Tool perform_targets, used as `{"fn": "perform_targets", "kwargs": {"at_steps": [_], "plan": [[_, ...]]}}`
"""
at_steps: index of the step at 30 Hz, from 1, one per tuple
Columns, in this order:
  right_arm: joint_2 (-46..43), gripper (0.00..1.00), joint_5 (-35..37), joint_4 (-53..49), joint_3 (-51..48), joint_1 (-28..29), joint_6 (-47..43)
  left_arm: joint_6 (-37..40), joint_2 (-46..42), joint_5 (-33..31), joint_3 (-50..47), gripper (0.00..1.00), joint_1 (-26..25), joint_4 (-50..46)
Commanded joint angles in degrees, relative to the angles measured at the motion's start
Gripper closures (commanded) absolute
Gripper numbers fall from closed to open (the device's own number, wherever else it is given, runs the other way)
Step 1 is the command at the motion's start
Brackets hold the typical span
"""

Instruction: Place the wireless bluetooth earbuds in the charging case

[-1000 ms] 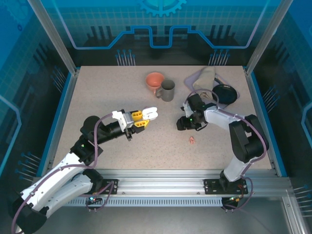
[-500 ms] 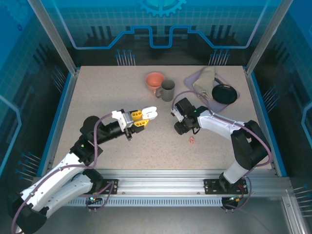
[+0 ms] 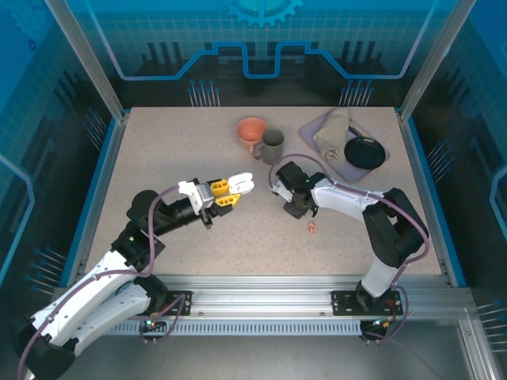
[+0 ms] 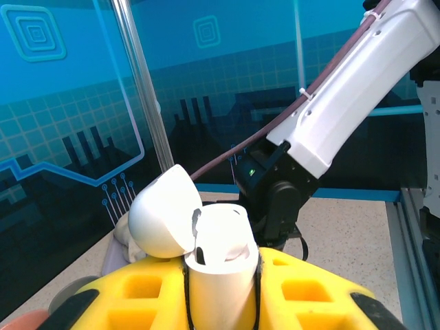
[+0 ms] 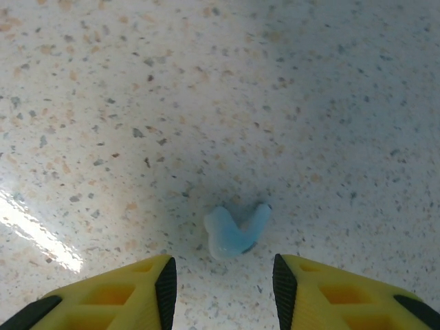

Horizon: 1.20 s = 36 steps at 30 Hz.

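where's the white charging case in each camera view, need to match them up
top external: the case sits left of centre, at the tip of the left gripper.
left wrist: bottom centre, lid open, clamped in the left gripper.
right wrist: a pale blue earbud lies on the table in front of the open right gripper.
shared landmark: the speckled table.

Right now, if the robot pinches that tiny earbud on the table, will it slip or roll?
Probably light: the earbud is tiny beside the right hand. Its rounded, smooth-looking body may slip from a pinch. Its bent stem likely stops it rolling far.
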Motion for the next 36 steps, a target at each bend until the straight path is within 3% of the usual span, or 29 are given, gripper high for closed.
{"fn": "perform_targets", "kwargs": {"at_steps": [1, 22, 36], "plan": [[2.4, 0.55, 3.1, -0.2, 2.0, 2.0, -3.6, 0.5, -0.8, -1.1, 0.5, 1.00, -0.5, -0.3], [10.4, 0.60, 6.5, -5.2, 6.6, 2.4, -5.6, 0.6, -0.9, -1.1, 1.0, 1.00, -0.5, -1.7], [13.1, 0.65, 3.9, -10.1, 8.8, -1.0, -5.5, 0.7, -0.6, -1.3, 1.5, 1.00, -0.5, -2.3]]}}
